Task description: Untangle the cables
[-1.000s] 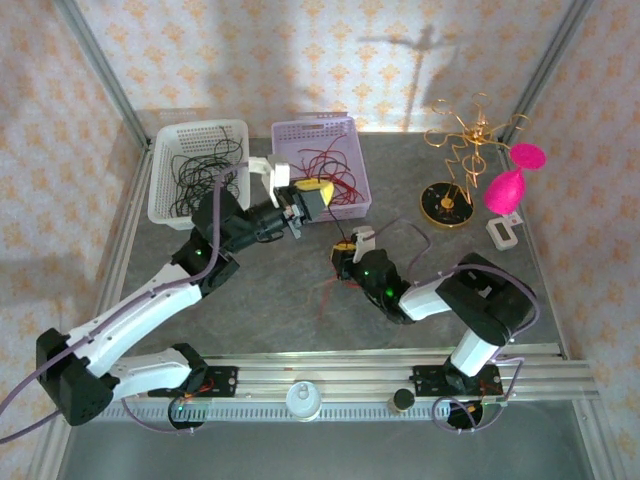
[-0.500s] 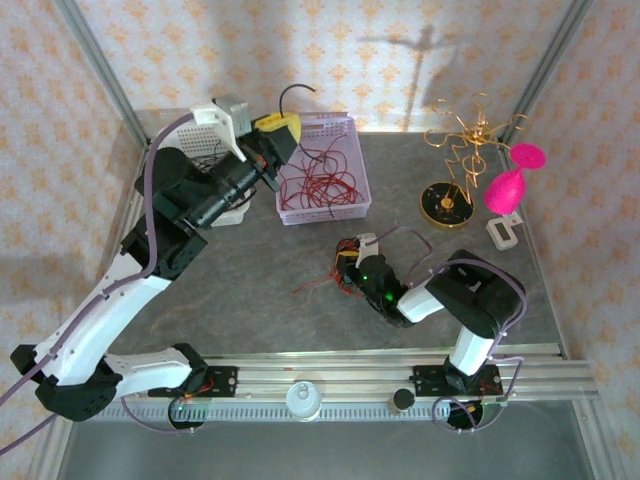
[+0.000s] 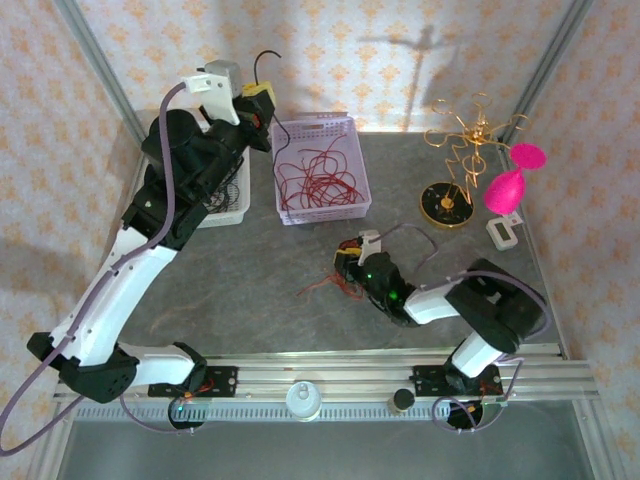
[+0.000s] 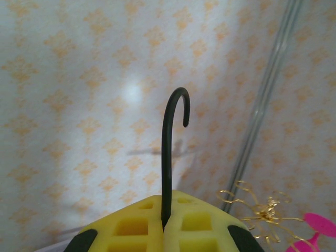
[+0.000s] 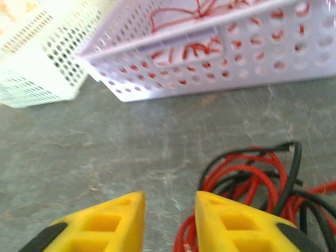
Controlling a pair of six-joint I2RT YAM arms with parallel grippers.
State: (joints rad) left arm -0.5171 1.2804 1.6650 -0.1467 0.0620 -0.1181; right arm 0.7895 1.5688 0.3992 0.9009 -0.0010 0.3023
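A tangle of red and black cables (image 3: 335,282) lies on the grey table, seen close up (image 5: 252,178) in the right wrist view. My right gripper (image 3: 344,260) sits low right at that tangle, its yellow fingers open (image 5: 169,207) with nothing between them. My left gripper (image 3: 257,100) is raised high at the back left, above the baskets. It is shut (image 4: 165,223) on a single black cable (image 4: 168,157) whose hooked end (image 3: 265,62) curls upward. Loose red cables (image 3: 318,178) lie in the lilac basket.
A lilac basket (image 3: 355,150) stands at the back centre, with a white basket (image 3: 228,200) to its left, partly hidden by my left arm. A gold wire ornament (image 3: 465,140), a pink object (image 3: 508,185) and a small white item (image 3: 502,232) stand at the right.
My left arm has risen from beside the lilac basket up and to the back left, carrying the black cable. My right gripper's fingers have parted by the tangle.
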